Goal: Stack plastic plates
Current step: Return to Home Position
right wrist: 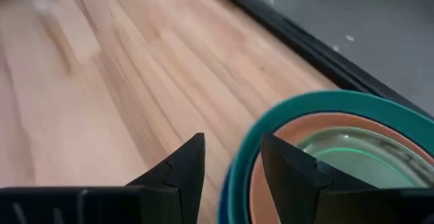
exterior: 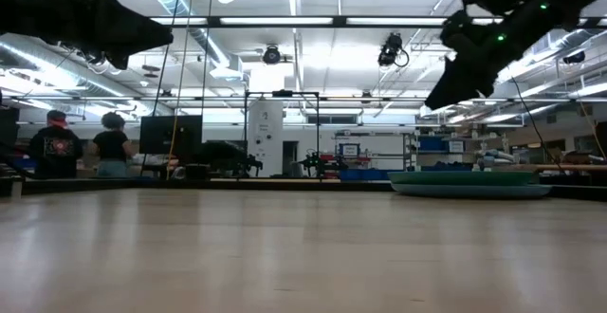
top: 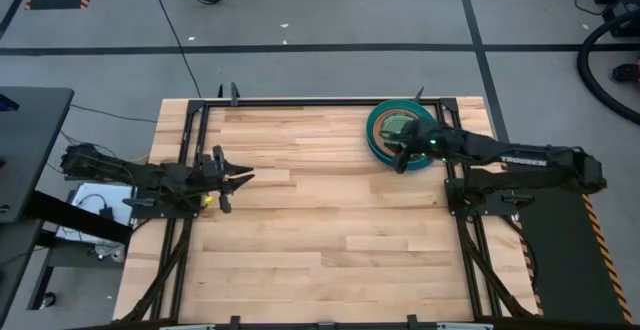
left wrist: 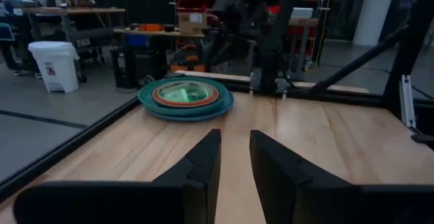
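The plastic plates (top: 396, 128) sit in one stack at the table's far right: a blue one at the bottom, then teal, brown and a green one (right wrist: 352, 153) on top; the other colours do not show. The stack also shows in the low view (exterior: 469, 183) and the left wrist view (left wrist: 186, 96). My right gripper (top: 404, 160) hangs open above the stack's near-left rim, well clear of it in the low view (exterior: 442, 97). My left gripper (top: 243, 178) is open and empty over the table's left side, pointing toward the stack.
Bare wooden tabletop (top: 330, 230) stretches between the two arms and toward the near edge. A black metal frame (top: 300, 101) runs along the table's far edge and sides. Two people (exterior: 85, 147) stand far off in the room behind the table.
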Controlling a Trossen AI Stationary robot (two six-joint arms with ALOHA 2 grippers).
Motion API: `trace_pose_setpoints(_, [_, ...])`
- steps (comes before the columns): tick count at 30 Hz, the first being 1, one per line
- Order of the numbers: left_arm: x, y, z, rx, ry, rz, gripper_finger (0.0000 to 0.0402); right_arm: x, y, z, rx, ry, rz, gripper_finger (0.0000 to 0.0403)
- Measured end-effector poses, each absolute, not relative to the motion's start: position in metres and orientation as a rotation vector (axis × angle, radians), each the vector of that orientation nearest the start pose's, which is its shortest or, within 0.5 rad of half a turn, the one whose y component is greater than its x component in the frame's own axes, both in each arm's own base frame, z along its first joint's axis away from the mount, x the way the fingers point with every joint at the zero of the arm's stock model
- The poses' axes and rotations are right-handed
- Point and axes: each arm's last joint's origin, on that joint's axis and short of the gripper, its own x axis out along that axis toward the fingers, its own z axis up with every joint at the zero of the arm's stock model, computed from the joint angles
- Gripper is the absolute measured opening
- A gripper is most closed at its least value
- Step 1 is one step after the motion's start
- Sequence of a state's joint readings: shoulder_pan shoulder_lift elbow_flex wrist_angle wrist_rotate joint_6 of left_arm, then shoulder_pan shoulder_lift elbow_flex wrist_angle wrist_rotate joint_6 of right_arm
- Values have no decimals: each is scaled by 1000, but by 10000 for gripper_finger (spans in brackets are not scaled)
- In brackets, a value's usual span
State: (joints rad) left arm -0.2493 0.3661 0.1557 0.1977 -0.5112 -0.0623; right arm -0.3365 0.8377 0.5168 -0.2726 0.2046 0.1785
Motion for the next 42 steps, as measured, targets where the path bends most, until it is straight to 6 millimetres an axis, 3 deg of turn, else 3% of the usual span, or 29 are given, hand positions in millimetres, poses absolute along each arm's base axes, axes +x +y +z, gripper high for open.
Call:
trace_pose_setpoints(15, [84,-10,210,-36,-82,236,34,110,-55,191,324,-24,-526,154])
trace_pose_setpoints(22, [82,-15,207,-17,-56,170,7,99,-54,169,337,-112,-570,152])
trace_pose_setpoints(30, [81,-21,199,-12,18,97,6,91,-51,178,305,-211,-564,145])
trace_pose_setpoints(33, [83,-25,197,-42,-25,-6,6,90,-51,180,311,-237,-564,144])
trace_pose_setpoints(38, [90,-34,174,-75,-79,-183,6,89,-52,182,411,-306,-601,144])
trace_pose_setpoints(42, [88,-40,177,-59,-105,-401,6,89,-52,182,427,-308,-601,144])
